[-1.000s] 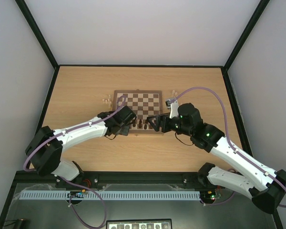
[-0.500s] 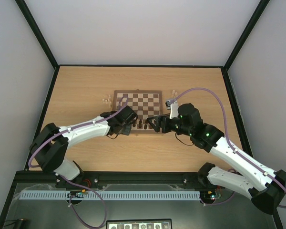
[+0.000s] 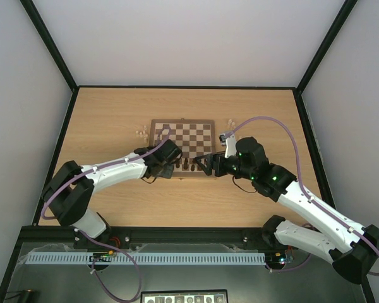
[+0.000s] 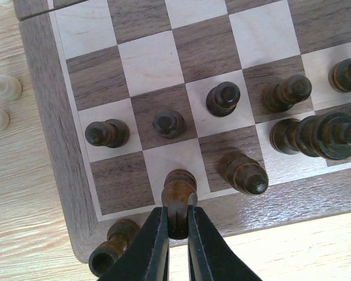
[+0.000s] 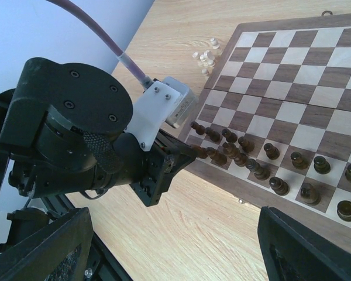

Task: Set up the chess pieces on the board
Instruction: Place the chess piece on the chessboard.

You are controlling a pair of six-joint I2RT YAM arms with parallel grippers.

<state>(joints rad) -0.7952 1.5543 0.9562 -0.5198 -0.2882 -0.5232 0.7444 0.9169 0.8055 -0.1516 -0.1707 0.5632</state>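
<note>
Dark pieces [image 4: 223,98] crowd the near rows of the board [image 4: 52,146]. One [image 4: 244,172] stands just right of the grip, another [image 4: 112,250] on the corner border. Cream pieces [image 4: 4,88] sit off-board on the tabletop [image 4: 23,193]. Left gripper [image 4: 176,234] is pinched tight on a dark chessman [image 4: 179,190] at the near edge. Right gripper [image 3: 205,164] is wide, holding nothing.

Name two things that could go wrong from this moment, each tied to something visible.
1. The left gripper is shut on a dark piece at the board near edge; another dark piece sits beside it at the corner and could be knocked off.
2. The open right gripper hovers close along the same edge, so the arms might collide.
</note>
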